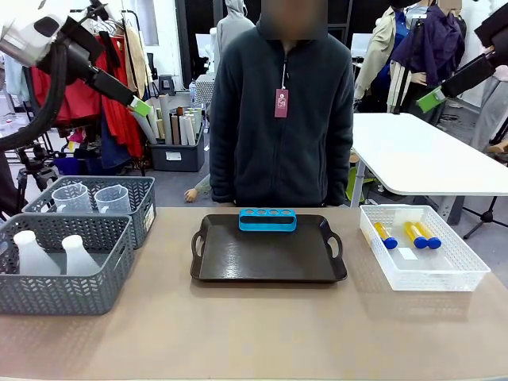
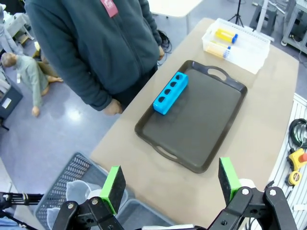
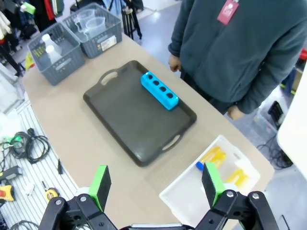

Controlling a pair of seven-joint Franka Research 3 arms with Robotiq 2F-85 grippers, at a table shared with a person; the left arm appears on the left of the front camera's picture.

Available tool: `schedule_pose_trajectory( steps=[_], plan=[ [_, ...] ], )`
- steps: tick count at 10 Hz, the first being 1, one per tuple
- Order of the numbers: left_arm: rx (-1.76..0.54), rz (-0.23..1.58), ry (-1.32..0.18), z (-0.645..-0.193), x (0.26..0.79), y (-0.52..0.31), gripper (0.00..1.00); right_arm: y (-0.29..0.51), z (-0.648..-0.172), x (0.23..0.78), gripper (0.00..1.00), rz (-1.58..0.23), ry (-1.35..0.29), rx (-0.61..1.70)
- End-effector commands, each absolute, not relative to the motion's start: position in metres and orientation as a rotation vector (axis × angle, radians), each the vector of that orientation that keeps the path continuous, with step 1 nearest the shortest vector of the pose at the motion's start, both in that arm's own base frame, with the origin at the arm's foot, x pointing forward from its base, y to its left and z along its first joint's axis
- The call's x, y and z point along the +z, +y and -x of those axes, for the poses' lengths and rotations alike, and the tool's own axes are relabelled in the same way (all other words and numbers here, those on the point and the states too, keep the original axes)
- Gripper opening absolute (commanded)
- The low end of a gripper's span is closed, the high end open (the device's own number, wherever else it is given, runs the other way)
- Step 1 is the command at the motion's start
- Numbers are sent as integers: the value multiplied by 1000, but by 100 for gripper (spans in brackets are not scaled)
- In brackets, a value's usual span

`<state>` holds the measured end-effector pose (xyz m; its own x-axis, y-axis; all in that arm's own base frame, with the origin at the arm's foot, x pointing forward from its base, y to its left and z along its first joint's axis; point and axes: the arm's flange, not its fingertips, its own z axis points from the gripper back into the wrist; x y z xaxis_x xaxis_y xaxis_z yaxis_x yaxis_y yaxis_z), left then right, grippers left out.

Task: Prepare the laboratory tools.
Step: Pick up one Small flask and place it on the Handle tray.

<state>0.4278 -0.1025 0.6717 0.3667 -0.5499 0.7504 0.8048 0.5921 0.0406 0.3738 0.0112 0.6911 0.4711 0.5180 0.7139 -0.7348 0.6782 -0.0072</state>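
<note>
Front view: my left gripper (image 1: 141, 107) hangs high, and well below it stand two grey woven baskets (image 1: 63, 294). The nearer one holds two translucent white conical flasks (image 1: 32, 255), the farther one two clear graduated plastic beakers (image 1: 73, 198). My right gripper (image 1: 431, 99) hangs just as high. Well beneath it, a clear white mesh bin (image 1: 468, 274) holds small amber-filled tubes with blue caps (image 1: 385, 235) lying on their sides; I count three. Between the two grippers lies a dark rectangular tray (image 1: 262, 262) with a blue plastic four-hole rack (image 1: 267, 220) at its far rim, close to the person (image 1: 282, 151). A maroon tag (image 1: 281, 102) on the person's jacket and a white sticker (image 1: 148, 216) on the farther basket carry print too small to read.

Left wrist view: my left gripper (image 2: 171, 181) has its jaws spread wide and holds nothing. The beakers (image 2: 79, 191) sit just off one pad, the tray (image 2: 201, 120) and rack (image 2: 170, 92) straight ahead. The beakers stand side by side. I judge that lifting one could drag its neighbour or catch the basket wall.

Right wrist view: my right gripper (image 3: 156, 183) is also wide apart and empty. The bin (image 3: 192, 196) is just ahead of one fingertip, and the tubes (image 3: 213, 155) lie loose in it. Being round, a tube could roll away from my pads or come up slanted. A slanted tube could jam in a rack (image 3: 159, 90) hole or push the light rack toward the person. The smooth flasks (image 3: 48, 45), far off in their basket, could slip in a pinch. The basket sticker (image 3: 106, 42) is unreadable here too.
</note>
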Motion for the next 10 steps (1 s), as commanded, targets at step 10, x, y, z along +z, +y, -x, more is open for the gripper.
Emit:
schedule_pose_trajectory(
  steps=[10],
  plan=[
    [-899,367,-799,-427,670,-104,100,11,-373,694,100,-320,-758,787]
  ],
)
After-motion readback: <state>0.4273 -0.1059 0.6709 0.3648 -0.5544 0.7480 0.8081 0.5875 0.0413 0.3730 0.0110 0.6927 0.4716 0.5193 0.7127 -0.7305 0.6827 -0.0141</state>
